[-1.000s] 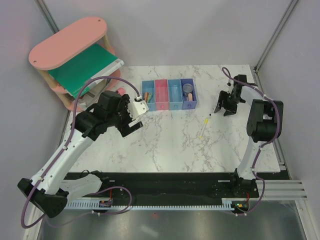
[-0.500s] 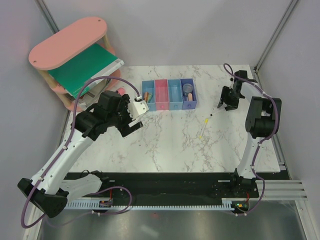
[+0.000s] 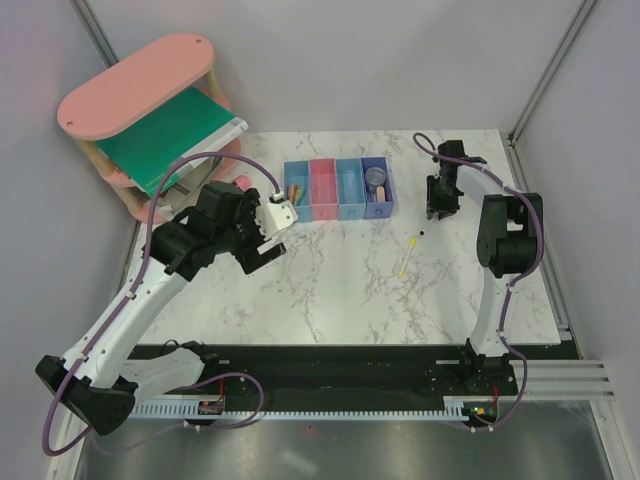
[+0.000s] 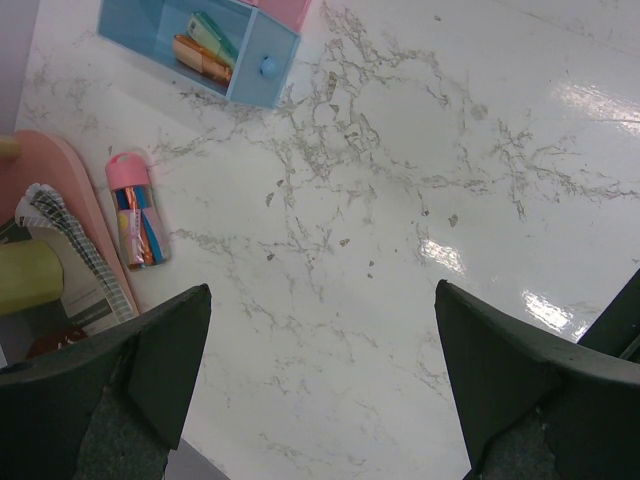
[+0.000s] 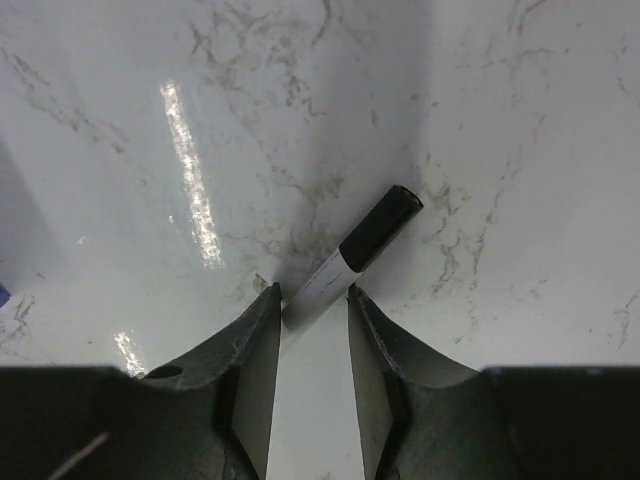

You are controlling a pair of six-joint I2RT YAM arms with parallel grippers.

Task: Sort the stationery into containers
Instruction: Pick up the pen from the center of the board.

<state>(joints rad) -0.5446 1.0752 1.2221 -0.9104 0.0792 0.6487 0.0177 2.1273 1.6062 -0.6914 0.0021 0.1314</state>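
Over at the far right of the marble table (image 3: 330, 290), the right gripper (image 5: 312, 292) is down close to the surface with its jaws drawn in to a narrow gap, set astride the white end of the black-and-white pen (image 5: 348, 258). The pen lies flat and slantwise on the table, its black cap pointing away from the fingers. A sliver of space shows between the pen and one finger, so the jaws look not quite closed on it, and I cannot tell whether the other finger touches it. That spot is just to the right of the row of bins (image 3: 340, 213), near its dark blue end. The left gripper (image 4: 322, 290) hangs above the table on the other side of the row with its jaws spread wide and nothing between them. Below it, the nearest light blue bin holds the orange sticks (image 4: 200, 58) and a mint-green capsule (image 4: 212, 30). A pink-capped cylinder (image 4: 137, 212) lies on its side on the table just beside the foot of the pink shelf (image 3: 140, 85), which carries a green book (image 3: 170, 135). The clear, greyish round container (image 3: 375, 178) sits in the dark blue bin. The thin yellow stick (image 3: 405, 262) lies alone on the table, nearer the arms' bases than the right gripper is and apart from the bins.
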